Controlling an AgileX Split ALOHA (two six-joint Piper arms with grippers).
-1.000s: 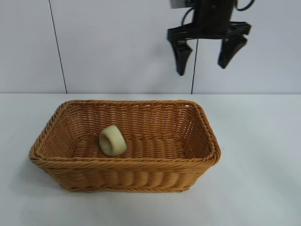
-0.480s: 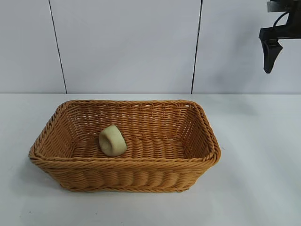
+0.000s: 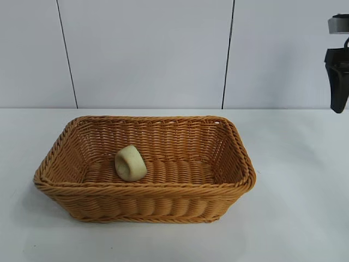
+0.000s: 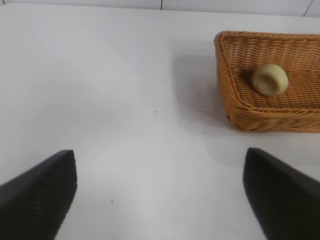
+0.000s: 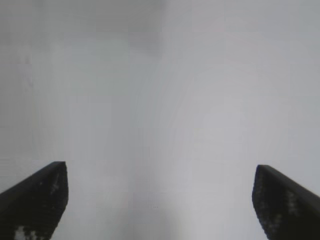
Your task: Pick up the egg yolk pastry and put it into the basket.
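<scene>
Jaws of both grippers, right gripper & left gripper, wide open, empty; egg yolk pastry in basket prob. light, crumbly, so pinch gently across its sides.

A plain white desk carries a single thing: the golden-brown wicker basket, which sits flat on it left of centre, its long side facing the exterior camera

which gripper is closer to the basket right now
Hard to call. The right gripper hangs open, high at the exterior view's right edge, well off the basket. The left gripper sits open high over bare table, the basket off to one side, egg yolk pastry inside.
</scene>
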